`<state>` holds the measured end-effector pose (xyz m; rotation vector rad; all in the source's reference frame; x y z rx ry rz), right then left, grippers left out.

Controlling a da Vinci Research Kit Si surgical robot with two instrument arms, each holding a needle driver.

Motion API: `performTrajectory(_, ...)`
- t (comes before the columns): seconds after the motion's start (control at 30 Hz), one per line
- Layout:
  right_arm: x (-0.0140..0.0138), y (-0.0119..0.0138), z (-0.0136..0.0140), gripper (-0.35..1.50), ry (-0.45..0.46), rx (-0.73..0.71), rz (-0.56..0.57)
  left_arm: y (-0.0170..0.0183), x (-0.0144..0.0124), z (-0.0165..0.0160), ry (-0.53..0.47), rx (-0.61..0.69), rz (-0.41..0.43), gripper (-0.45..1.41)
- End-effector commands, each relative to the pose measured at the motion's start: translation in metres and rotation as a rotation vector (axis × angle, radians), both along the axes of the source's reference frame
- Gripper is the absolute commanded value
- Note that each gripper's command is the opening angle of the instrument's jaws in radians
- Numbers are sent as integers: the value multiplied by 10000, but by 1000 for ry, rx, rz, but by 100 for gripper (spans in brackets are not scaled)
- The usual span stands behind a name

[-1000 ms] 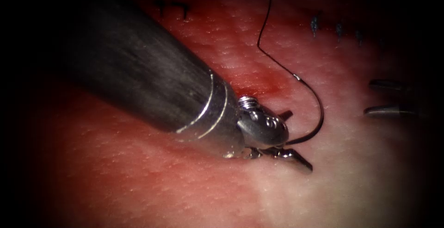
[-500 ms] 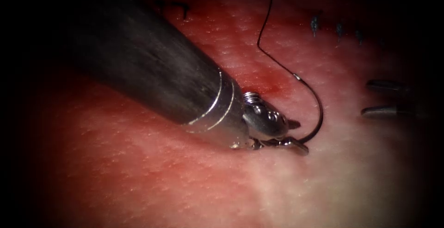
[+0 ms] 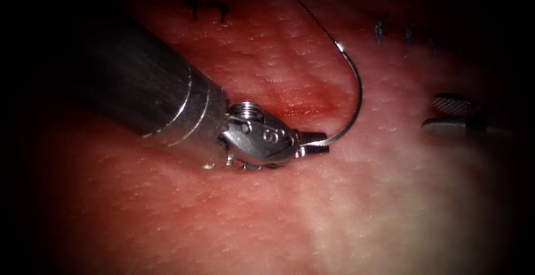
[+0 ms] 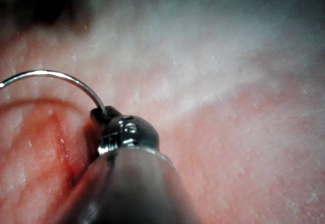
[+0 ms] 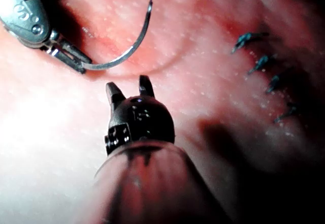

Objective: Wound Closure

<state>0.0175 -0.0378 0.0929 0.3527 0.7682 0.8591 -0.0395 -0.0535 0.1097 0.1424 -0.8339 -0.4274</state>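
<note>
Endoscope view, left to right: left tool [image 3: 313, 145] now pinching needle [image 3: 353, 105] near its tip, lifted clear of tissue [image 3: 390, 208], unlike a second ago when lying flat, jaws spread. Thread [image 3: 312, 11] trailing far. Right tool [image 3: 446, 116] spread, empty.

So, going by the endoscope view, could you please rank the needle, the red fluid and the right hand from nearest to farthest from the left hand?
1. Needle: held near one end by the left hand.
2. Red fluid: on the tissue, just above the left hand.
3. Right hand: open, far right.
</note>
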Motion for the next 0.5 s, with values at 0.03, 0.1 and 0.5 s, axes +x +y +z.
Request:
performTrajectory(0.03,15,-3,5,91,3,42,56,-7,0,-1,10,-57,24,-45)
performTrajectory(0.1,22,-2,3,103,33,93,86,-7,5,-7,-44,-123,64,-45)
performTrajectory(0.5,50,7,-10,111,292,286,123,-18,26,-14,-120,-369,209,-45)
